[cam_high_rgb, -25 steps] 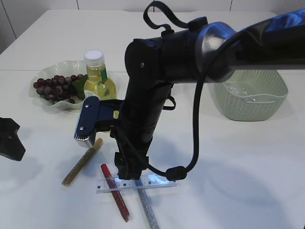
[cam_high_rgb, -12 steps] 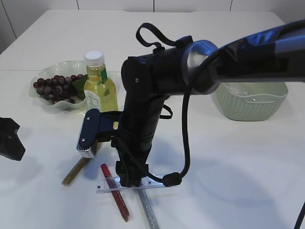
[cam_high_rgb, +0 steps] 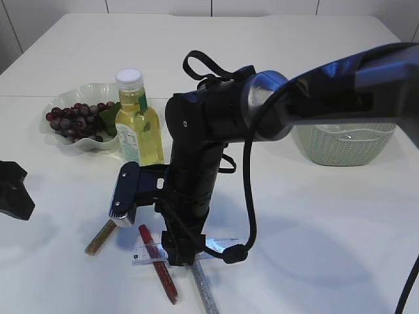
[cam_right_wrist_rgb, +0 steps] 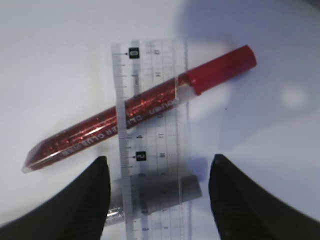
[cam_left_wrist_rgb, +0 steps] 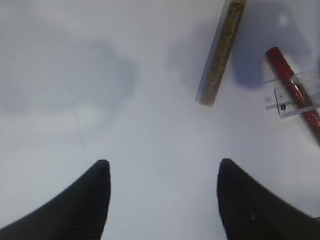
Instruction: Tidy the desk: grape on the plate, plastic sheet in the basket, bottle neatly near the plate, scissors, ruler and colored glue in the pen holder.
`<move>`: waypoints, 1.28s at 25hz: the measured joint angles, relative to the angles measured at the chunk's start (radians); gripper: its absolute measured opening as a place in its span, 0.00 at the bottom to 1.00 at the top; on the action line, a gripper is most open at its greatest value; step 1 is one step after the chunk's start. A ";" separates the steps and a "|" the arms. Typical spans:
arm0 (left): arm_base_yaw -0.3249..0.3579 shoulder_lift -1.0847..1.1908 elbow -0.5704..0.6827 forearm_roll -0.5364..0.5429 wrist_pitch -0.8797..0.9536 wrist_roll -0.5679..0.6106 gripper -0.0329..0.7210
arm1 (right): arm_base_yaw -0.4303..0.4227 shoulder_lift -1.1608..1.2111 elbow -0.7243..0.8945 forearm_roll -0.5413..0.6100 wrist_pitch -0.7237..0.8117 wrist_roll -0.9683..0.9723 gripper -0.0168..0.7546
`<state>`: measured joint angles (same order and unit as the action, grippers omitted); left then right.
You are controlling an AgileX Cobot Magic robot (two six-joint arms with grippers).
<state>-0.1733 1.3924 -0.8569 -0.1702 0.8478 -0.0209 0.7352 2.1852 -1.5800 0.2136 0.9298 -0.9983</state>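
Observation:
My right gripper (cam_right_wrist_rgb: 157, 165) stands open, its jaws on either side of the clear ruler (cam_right_wrist_rgb: 150, 135), which lies across a red glitter glue stick (cam_right_wrist_rgb: 135, 110) and a silver one (cam_right_wrist_rgb: 155, 192). From outside, the right gripper (cam_high_rgb: 181, 256) hangs low over the ruler (cam_high_rgb: 219, 246), with a gold glue stick (cam_high_rgb: 103, 237) to its left. My left gripper (cam_left_wrist_rgb: 162, 167) is open over bare table, empty. Grapes (cam_high_rgb: 73, 120) lie on the pale green plate (cam_high_rgb: 91, 88), and the yellow bottle (cam_high_rgb: 139, 121) stands upright beside it. Scissors, pen holder and plastic sheet are out of view.
A green woven basket (cam_high_rgb: 344, 140) stands at the back right. The right arm's dark bulk and cable (cam_high_rgb: 249, 216) cover the table's middle. The left gripper (cam_high_rgb: 13, 191) rests at the left edge. In the left wrist view the gold glue stick (cam_left_wrist_rgb: 220, 55) lies ahead on the right.
The right arm has sunk lower and drawn slightly toward the near edge, bringing its jaws down around the ruler. The left gripper has not moved.

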 joint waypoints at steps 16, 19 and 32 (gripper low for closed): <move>0.000 0.000 0.000 0.000 -0.002 0.000 0.69 | 0.000 0.017 0.000 -0.019 -0.008 -0.001 0.66; 0.000 0.000 0.000 0.000 -0.002 0.000 0.69 | 0.000 0.020 0.000 -0.025 -0.022 -0.002 0.66; 0.000 0.000 0.000 0.000 -0.004 0.002 0.69 | 0.000 0.025 0.000 -0.026 -0.033 -0.002 0.57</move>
<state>-0.1733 1.3924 -0.8569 -0.1702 0.8441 -0.0187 0.7352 2.2107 -1.5804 0.1876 0.8970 -1.0004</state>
